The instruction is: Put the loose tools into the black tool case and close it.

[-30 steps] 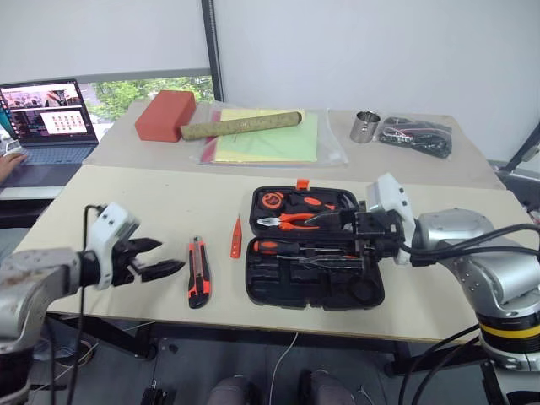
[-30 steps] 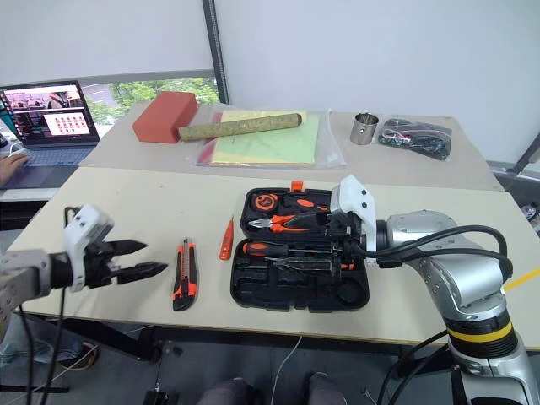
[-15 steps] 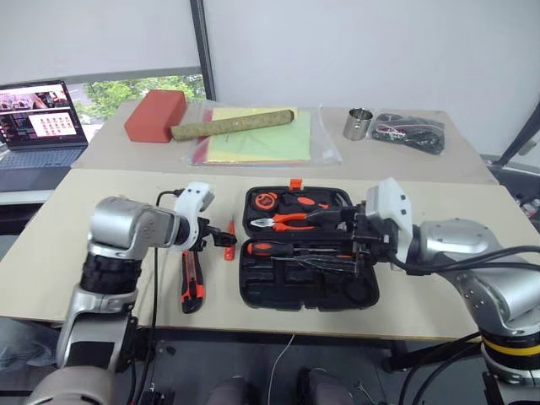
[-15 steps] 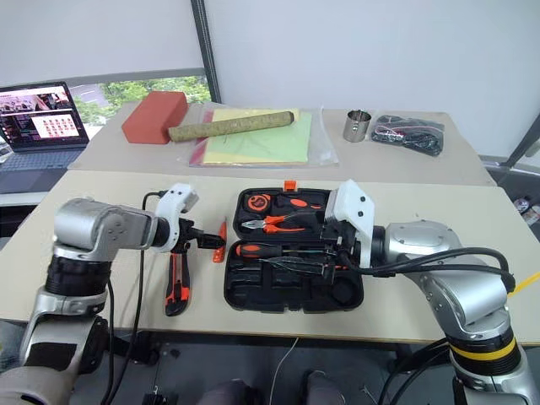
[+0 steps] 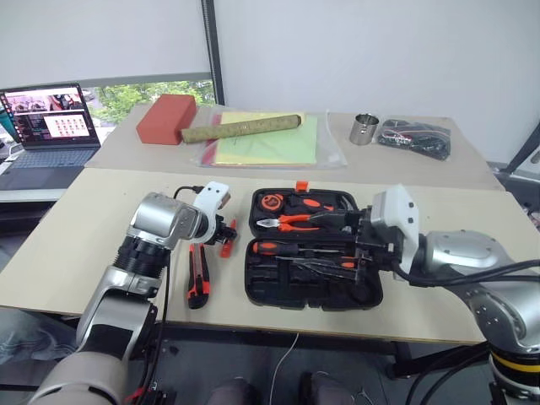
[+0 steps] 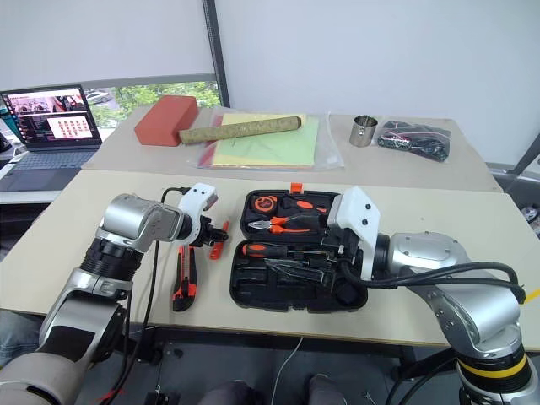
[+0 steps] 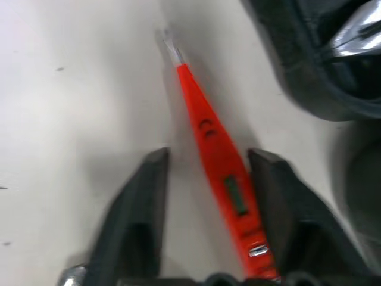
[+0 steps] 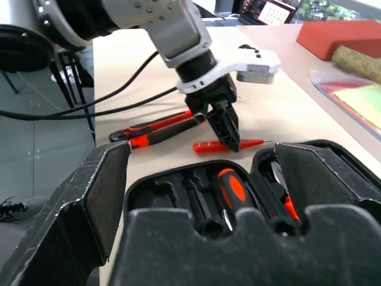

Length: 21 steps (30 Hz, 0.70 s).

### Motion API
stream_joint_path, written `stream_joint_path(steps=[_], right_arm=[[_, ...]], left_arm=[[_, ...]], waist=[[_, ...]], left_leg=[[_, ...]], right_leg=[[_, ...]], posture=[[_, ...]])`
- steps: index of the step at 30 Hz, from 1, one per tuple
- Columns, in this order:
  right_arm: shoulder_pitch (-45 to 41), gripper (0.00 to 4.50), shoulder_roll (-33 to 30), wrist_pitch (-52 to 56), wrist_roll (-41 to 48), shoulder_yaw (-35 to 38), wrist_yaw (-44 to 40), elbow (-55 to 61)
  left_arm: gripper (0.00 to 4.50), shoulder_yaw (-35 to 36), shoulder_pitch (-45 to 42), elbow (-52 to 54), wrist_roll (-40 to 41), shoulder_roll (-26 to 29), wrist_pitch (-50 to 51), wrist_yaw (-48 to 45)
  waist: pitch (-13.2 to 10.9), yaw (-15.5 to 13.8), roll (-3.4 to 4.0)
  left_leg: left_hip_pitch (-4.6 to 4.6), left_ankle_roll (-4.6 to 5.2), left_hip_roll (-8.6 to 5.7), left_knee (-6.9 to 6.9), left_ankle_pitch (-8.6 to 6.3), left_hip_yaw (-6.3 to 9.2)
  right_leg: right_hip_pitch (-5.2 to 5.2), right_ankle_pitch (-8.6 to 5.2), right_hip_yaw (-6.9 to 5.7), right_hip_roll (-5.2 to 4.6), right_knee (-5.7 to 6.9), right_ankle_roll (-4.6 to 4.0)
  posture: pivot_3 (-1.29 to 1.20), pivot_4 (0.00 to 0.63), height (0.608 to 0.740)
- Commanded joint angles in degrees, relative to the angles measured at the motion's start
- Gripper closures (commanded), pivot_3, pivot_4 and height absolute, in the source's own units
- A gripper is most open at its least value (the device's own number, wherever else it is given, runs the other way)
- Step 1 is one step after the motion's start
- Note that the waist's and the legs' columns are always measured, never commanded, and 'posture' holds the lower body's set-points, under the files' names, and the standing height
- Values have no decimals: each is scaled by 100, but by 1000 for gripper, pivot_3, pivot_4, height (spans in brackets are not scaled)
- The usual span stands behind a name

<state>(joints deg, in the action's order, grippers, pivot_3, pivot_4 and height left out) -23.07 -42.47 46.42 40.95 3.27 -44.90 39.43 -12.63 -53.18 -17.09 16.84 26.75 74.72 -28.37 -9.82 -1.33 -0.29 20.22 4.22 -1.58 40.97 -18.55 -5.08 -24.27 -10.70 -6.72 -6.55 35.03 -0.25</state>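
Here the black tool case (image 5: 314,253) lies open and flat on the pale desk (image 5: 101,219), close to its near edge, with orange-handled pliers (image 5: 291,221) and a screwdriver (image 5: 287,248) seated in its moulded slots and its small orange latch (image 5: 301,184) on the far edge. Just beside the case's left side lies the orange pen-like tester (image 7: 217,161), and the left gripper (image 7: 205,179) is down over it, its two black fingers (image 7: 149,202) apart on either side of the tester's body; whether they press on it cannot be told. Left of that, the folding utility knife (image 5: 197,274) lies lengthwise, near the front edge. The right gripper (image 8: 202,179) hovers over the case's right half, its fingers spread wide and holding nothing. The bare desk stretches open to the left of the knife and to the right of the case. Behind, a second desk (image 5: 472,169) butts against the first, carrying a red block (image 5: 165,117), a mottled roll (image 5: 241,126) on yellow-green sheets (image 5: 266,139), a steel cup (image 5: 364,128) and a black bundle of cables (image 5: 415,137). A laptop (image 5: 49,126) stands open at far left, and white walls close the room behind.
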Motion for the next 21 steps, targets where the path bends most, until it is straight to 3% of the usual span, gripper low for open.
stream_joint_path(steps=[1,4,7,13,18,21], right_arm=[[51,0,-129,43,241,292,74,219],[144,0,-235,51,319,348,69,251],[375,0,-465,250,560,485,9,271],[978,0,-817,286,805,881,23,496],[1477,0,-817,273,877,1087,247,719],[1720,0,-818,242,873,1146,353,839]], left_arm=[[4013,-184,55,-313,-76,-45,-29,-191],[4083,-127,11,-330,-136,89,-72,-284],[4083,-225,-35,-256,-286,643,-668,-773],[4083,-333,29,317,-65,1685,-3106,-3232],[4083,-529,-105,841,456,1882,-3938,-5429],[4083,-976,-260,845,194,1651,-4249,-5991]], waist=[[1,-20,1],[1,-39,0],[-1,-7,-4],[-9,64,-14],[-9,23,-14],[-9,6,-14]], left_leg=[[0,6,0,0,3,1],[1,10,0,1,6,3],[1,11,2,0,6,3],[22,14,21,-9,8,0],[67,34,20,1,19,3],[95,35,12,21,19,-1]], right_leg=[[0,0,0,-1,0,0],[1,1,-2,-2,-1,-2],[-2,1,1,-2,-1,-2],[-34,16,-6,8,-1,-63],[-63,14,-26,4,-4,-67],[-76,16,-37,17,0,-63]], posture=[[0,150,740],[0,150,740],[0,150,740],[0,150,740],[0,150,740],[0,150,740]])
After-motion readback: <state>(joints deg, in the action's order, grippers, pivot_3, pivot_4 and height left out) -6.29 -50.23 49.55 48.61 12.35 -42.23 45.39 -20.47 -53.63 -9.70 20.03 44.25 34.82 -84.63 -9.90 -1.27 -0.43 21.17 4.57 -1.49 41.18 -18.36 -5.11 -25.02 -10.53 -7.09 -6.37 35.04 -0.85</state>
